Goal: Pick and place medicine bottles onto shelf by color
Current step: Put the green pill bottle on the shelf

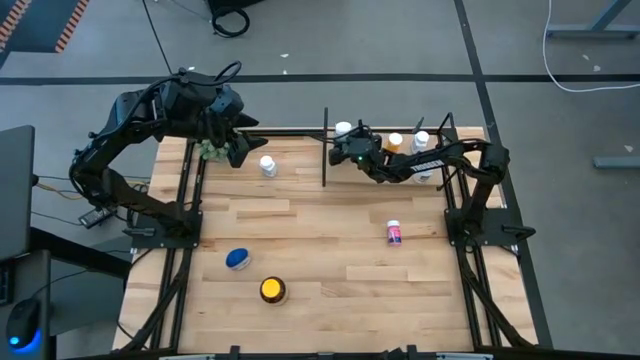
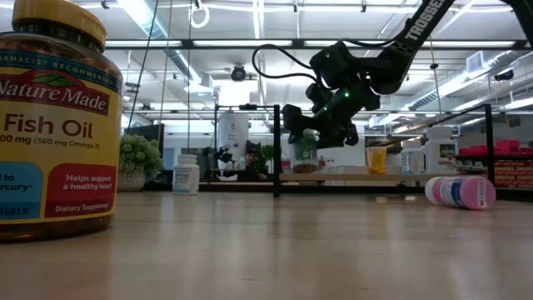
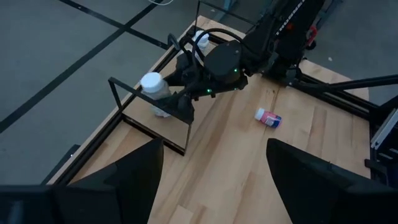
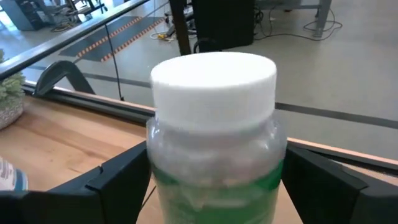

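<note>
Green-banded, white-capped bottle upright on shelf at its left end, between spread fingers of right hand. Best backed straight off, without clipping cap. Left hand spread, parked by bench's far-left corner.

two dark jointed arms, looped black cables, small green indicator lights, white trossen lettering on one link
</note>
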Controlling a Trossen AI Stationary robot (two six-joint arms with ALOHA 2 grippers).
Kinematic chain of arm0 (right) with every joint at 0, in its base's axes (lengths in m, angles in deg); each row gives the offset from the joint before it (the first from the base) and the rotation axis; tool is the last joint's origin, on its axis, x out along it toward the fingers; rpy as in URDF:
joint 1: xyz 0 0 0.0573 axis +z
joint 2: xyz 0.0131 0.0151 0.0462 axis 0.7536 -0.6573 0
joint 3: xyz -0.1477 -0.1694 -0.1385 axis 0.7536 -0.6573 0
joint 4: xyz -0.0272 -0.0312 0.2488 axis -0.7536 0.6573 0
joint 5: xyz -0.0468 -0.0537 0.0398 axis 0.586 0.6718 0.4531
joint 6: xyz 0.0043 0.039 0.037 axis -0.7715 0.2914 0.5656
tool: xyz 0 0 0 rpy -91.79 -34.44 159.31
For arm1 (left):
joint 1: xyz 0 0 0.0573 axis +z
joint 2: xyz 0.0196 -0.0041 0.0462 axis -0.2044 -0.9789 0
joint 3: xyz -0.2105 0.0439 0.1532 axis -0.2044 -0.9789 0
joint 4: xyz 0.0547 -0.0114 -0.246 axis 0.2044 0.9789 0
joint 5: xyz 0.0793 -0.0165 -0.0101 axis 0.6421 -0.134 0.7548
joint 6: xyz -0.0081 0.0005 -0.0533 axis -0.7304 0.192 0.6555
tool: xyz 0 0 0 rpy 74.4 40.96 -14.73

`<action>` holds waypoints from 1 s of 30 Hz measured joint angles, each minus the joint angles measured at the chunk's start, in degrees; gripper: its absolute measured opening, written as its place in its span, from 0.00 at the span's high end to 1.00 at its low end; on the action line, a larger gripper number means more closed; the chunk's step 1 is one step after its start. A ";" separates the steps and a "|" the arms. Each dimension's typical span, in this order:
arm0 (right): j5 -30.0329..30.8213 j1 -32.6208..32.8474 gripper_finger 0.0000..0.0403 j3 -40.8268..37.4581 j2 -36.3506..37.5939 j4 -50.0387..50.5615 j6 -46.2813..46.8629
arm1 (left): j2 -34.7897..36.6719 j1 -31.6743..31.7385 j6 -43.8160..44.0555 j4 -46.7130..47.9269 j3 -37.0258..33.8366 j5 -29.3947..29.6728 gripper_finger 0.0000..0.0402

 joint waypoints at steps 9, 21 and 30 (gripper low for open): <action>0.04 0.81 0.13 0.00 0.00 0.62 0.68 | 0.00 0.01 0.00 0.02 0.00 0.00 0.28; -0.11 1.86 0.13 0.00 2.34 4.90 0.26 | 0.00 0.01 -0.09 0.04 0.00 -0.02 0.28; -0.14 2.22 0.13 0.00 12.48 19.07 0.97 | 0.00 0.01 -0.37 0.04 0.00 -0.02 0.28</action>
